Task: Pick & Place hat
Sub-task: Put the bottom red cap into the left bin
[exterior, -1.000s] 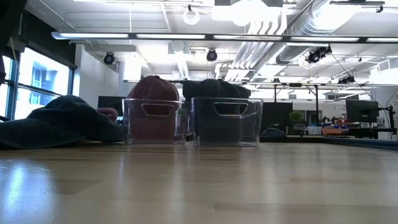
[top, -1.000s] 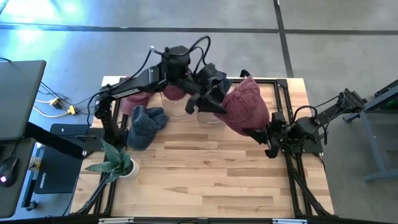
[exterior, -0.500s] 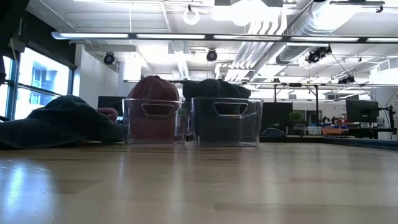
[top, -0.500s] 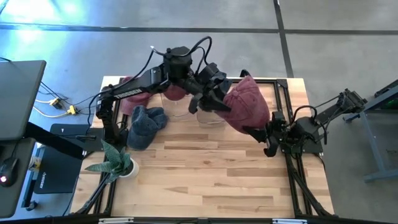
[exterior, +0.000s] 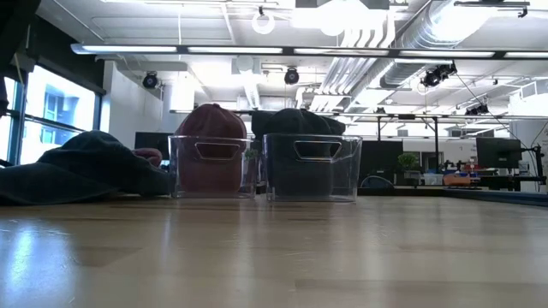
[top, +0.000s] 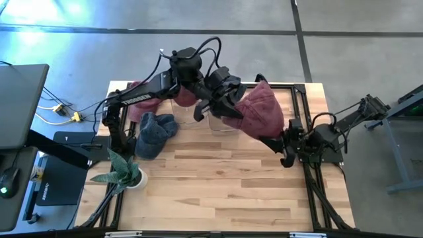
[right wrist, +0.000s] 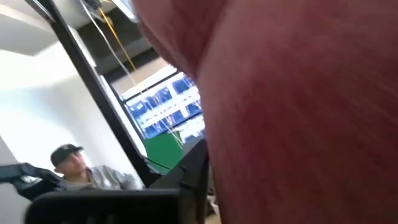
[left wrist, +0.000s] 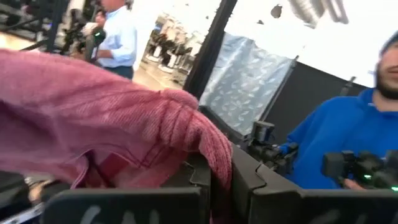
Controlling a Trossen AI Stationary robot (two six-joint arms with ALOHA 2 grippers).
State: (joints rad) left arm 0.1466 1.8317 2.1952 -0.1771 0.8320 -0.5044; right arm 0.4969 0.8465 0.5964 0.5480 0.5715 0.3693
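A dark red hat (top: 263, 112) hangs in the air over the table's far right part, stretched between my two grippers. My left gripper (top: 232, 109) is shut on its left edge, above the clear bins. My right gripper (top: 276, 142) is at the hat's lower right end. The hat (left wrist: 93, 118) fills much of the left wrist view. It also covers most of the right wrist view (right wrist: 298, 112). Neither the held hat nor the grippers show in the low view. My left gripper pinches a bunched fold of the hat's edge (left wrist: 208, 146) between its two fingers, coming in about level from the table's left. The hat is lifted clear and spreads away from the fingers. My right gripper holds the hat's lower right end (top: 269, 137), coming from the table's right. The cloth hides the place of contact in the right wrist view, where only one finger (right wrist: 193, 186) shows beside it. That end is clear of the table.
Two clear bins stand at the far middle, one with a red hat (exterior: 212, 154) and one with a dark hat (exterior: 310, 154). A blue hat (top: 153, 132) and another red one (top: 140, 99) lie at the far left. A potted plant (top: 122, 173) stands at the left edge.
My left gripper has shut on the red hat's left edge and has turned a little at the wrist without changing place. The hat stays hanging between the two grippers.
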